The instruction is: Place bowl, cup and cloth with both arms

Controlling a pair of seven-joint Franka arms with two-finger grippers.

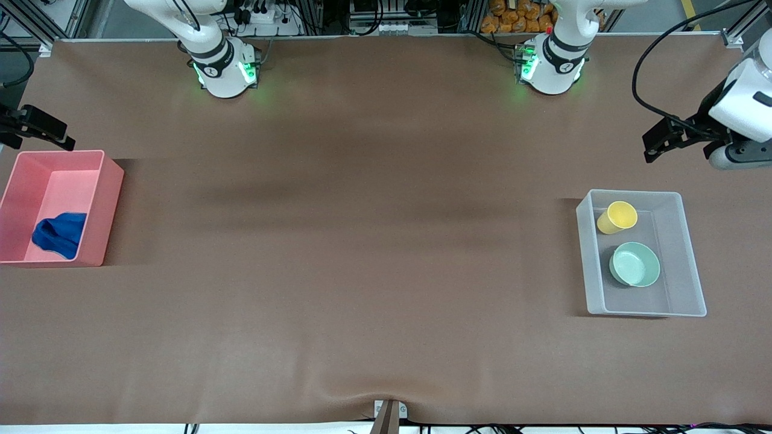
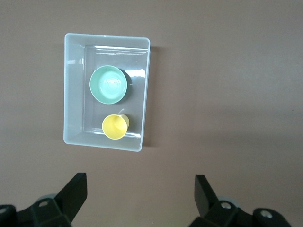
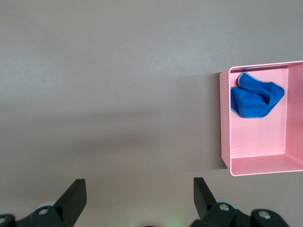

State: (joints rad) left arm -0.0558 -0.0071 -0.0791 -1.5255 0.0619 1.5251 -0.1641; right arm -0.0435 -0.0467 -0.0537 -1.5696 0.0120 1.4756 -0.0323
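A brown desk [image 1: 362,253] lies bare across its wide middle. At the left arm's end, a clear plastic bin [image 1: 687,253] holds the yellow cup [image 1: 617,217] and, nearer the camera, the mint-green bowl [image 1: 634,264]; at the right arm's end, a pink bin [image 1: 111,199] holds the blue cloth [image 1: 59,234]. Both hands hang raised and empty with fingers spread — the left hand [image 1: 657,141] above the desk's edge near the clear bin, the right hand [image 1: 42,129] by the pink bin.

The bowl [image 1: 634,264] looks glossy and smooth, in a translucent, frosted plastic bin [image 1: 687,253]. The cloth [image 1: 59,234] is soft fabric (crumpled), the tabletop [image 1: 362,241] matt brown.

Bowl [image 2: 109,84], cup [image 2: 115,126] in clear bin [image 2: 74,90]; left hand [image 2: 140,194] open.
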